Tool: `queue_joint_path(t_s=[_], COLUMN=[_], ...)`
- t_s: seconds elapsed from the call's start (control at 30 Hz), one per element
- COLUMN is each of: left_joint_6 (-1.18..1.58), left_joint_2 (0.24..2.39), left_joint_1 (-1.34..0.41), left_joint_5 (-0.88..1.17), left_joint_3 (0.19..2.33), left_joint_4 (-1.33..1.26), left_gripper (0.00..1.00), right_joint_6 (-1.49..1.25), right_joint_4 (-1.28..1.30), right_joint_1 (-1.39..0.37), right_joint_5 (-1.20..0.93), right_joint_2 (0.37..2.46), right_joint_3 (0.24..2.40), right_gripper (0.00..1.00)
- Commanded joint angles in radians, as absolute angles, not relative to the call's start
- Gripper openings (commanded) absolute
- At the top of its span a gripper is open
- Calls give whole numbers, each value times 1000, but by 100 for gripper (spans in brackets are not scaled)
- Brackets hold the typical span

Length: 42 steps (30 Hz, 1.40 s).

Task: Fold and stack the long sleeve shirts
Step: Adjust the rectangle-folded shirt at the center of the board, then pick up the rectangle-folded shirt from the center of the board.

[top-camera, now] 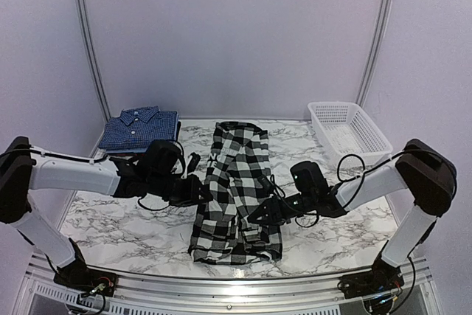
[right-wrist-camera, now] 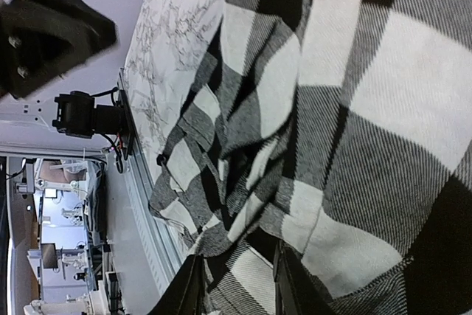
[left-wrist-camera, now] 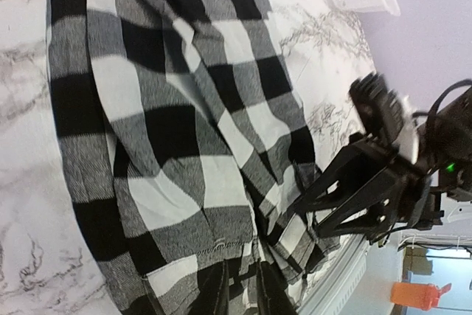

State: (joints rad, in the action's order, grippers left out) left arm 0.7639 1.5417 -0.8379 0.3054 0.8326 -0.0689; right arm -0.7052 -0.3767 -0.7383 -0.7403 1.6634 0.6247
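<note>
Farthest left, at the far corner of the grey-veined white marble table [top-camera: 110, 230]: folded dark blue fine-checked collared shirt [top-camera: 140, 129], collar up, well apart from the right arm. Next, left gripper [top-camera: 200, 194], part open over the left edge of the black-and-white big-checked cloth shirt [top-camera: 236, 182]. Spread mid-table, long from far to near, sides folded inward, bunched at the near hem. Then right gripper [top-camera: 258, 216], part open over a rumpled fold by the near right edge. Far right: white plastic mesh basket [top-camera: 346, 130], apart from the cloth.

Tips of jaws above checked shirt [top-camera: 234, 182] folds, blue shirt [top-camera: 140, 127] corner behind left arm [top-camera: 81, 175]
</note>
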Motion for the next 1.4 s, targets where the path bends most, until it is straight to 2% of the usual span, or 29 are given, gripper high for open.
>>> queue_joint_path(t_s=[0.0, 0.4, 0.6, 0.73, 1.1, 1.37], left_joint_6=[682, 564, 585, 590, 685, 791], left_joint_2=[1583, 2028, 2198, 2102, 1640, 1531], left_joint_1=[-772, -577, -515, -523, -588, -744], left_joint_5=[320, 251, 350, 388, 475, 523], left_joint_3=[960, 1498, 1672, 1548, 934, 705], left_joint_4=[-3, 25, 24, -6, -93, -175], left_gripper=[14, 15, 13, 13, 13, 13], right_joint_6=[-745, -697, -711, -712, -733, -780], right_joint_4=[-461, -294, -291, -282, -179, -226], right_joint_1=[-752, -747, -729, -731, -777, -844], right_joint_5=[-719, -624, -621, -623, -581, -580], right_joint_2=[1704, 1597, 1553, 1495, 1320, 1305], right_joint_3=[584, 609, 617, 573, 451, 416], right_gripper=[28, 28, 28, 30, 31, 33])
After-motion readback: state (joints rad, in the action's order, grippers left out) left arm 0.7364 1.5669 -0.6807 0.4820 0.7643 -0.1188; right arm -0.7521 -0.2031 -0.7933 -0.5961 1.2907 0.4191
